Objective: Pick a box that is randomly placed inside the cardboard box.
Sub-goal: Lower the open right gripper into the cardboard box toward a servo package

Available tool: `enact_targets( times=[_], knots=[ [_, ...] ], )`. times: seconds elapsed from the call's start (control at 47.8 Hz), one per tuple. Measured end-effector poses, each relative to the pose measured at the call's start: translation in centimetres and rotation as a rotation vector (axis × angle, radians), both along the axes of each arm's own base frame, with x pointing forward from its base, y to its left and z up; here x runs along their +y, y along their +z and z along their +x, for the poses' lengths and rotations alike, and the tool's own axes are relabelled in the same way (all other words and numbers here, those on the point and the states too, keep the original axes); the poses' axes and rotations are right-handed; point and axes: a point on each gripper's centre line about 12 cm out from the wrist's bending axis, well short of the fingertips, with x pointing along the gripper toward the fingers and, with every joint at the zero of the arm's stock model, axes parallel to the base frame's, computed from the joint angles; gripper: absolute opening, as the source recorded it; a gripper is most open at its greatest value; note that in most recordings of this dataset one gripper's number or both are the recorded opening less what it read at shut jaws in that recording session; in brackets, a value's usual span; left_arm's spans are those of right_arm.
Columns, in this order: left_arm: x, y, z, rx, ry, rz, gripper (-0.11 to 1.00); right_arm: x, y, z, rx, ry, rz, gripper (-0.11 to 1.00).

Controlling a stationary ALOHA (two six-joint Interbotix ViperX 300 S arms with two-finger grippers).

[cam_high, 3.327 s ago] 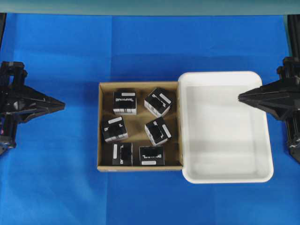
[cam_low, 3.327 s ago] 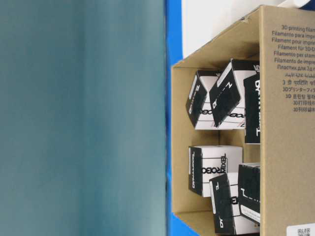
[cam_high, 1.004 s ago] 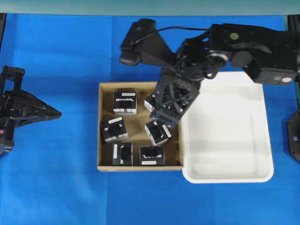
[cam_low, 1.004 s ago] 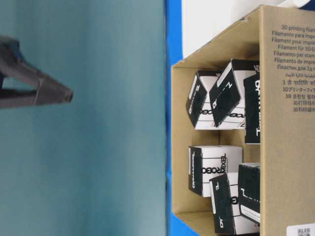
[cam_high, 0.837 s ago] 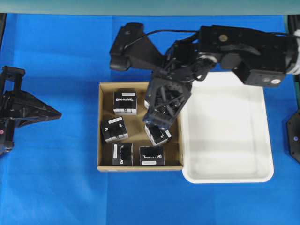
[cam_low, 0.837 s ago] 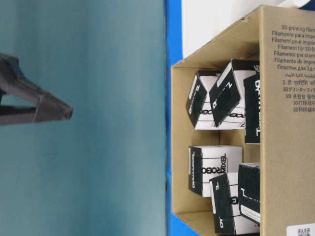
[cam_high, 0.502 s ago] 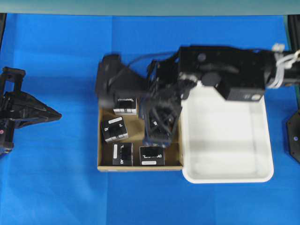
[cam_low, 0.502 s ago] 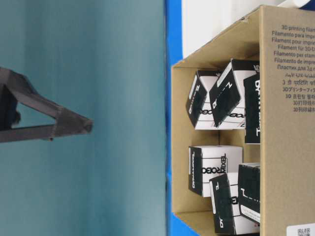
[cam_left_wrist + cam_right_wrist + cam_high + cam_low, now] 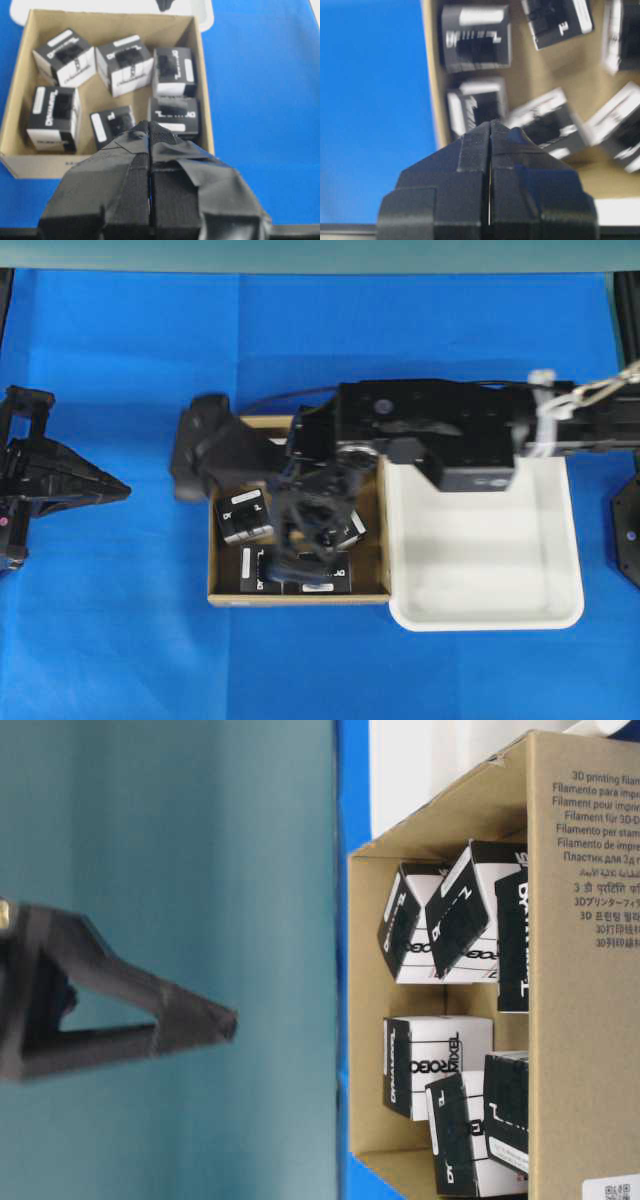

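Overhead exterior: right arm reaches from the right edge across the tray [image 9: 560,615] to frame centre; right gripper [image 9: 300,575] hangs over the carton [image 9: 213,540], its tip above the lower-row boxes. One box [image 9: 245,516] at carton left is unobstructed. Left gripper [image 9: 120,490] sits at the left edge over bare blue counter [image 9: 130,640], well apart from the carton.

Table-level exterior: right gripper [image 9: 225,1020] at left of frame, tip pinched together, apart from the carton [image 9: 585,1050] at right.

Left wrist: left gripper [image 9: 149,127] at bottom centre, jaws pressed together, nothing between them. Carton [image 9: 20,100] ahead holds six boxes, nearest [image 9: 172,114] just past the tip.

Right wrist (blurred): right gripper [image 9: 490,125] closed, empty, over the carton's edge; boxes lie beyond it, one [image 9: 476,37] at top.
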Motion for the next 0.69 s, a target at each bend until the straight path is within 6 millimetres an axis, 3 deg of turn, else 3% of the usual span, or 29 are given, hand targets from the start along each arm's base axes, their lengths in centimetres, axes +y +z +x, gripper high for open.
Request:
enact_targets(
  times=[0.188, 0.439, 0.691],
  knots=[
    [-0.2, 0.0, -0.1, 0.025, -0.01, -0.002, -0.07, -0.5, -1.9, 0.9, 0.072, -0.241, 0.068, -0.02],
    [-0.3, 0.2, -0.4, 0.058, -0.018, 0.003, -0.07, 0.0, -2.0, 1.4, 0.084, -0.528, 0.16, -0.02],
    [-0.3, 0.7, -1.7, 0.064, -0.022, 0.01, -0.07, 1.9, -2.9, 2.7, 0.04, -0.715, 0.241, -0.02]
  ],
)
